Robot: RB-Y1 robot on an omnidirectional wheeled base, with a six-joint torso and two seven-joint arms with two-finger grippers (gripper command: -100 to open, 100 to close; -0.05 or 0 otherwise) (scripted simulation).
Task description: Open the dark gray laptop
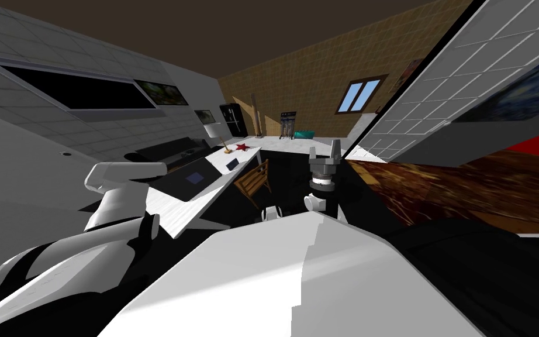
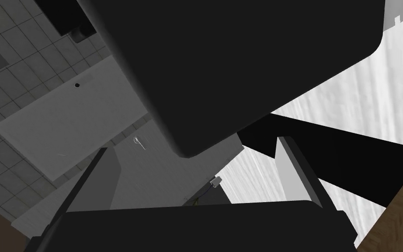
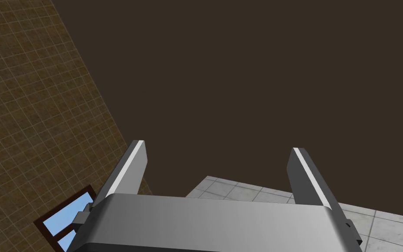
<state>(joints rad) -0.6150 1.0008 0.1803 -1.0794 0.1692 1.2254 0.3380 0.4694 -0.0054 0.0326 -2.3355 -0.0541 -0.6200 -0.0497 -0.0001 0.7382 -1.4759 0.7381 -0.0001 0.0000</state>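
Evidently the left gripper, fingers spread apart, has the dark gray laptop lying flat on the white desk close ahead of its tips; its lid looks stiff, thin and slick, best lifted by the free edge opposite the hinge.

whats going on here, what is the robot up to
The robot stands at a white desk with a dark gray laptop lying flat on it, lid apparently down. Its left arm reaches over the desk, and the left tool is open, with a rounded corner of the laptop just ahead of its fingers; it has no grip on it yet. The right tool is raised in front of the robot, open and holding nothing.
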